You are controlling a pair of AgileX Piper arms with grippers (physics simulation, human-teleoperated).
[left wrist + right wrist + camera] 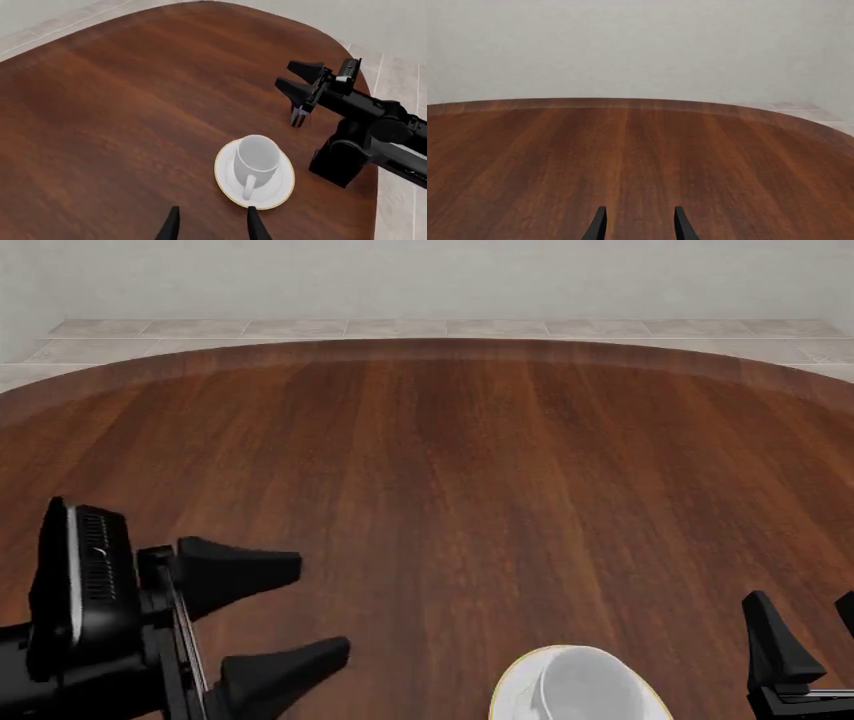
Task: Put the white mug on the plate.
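White mug upright on plate, near edge.

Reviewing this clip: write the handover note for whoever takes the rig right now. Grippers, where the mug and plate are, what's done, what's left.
Left gripper: open, empty, above the table, left of the plate.
Right gripper: open, empty, off to the plate's right.
White mug: upright on the plate, handle pointing toward the left wrist camera. Neither gripper touches it.
Plate: near the table's front edge, between the two arms, partly cut off in the front view.
Done: the mug appears to sit on the plate, released.
Left: likely nothing but parking the arms; move them away without bumping the mug.
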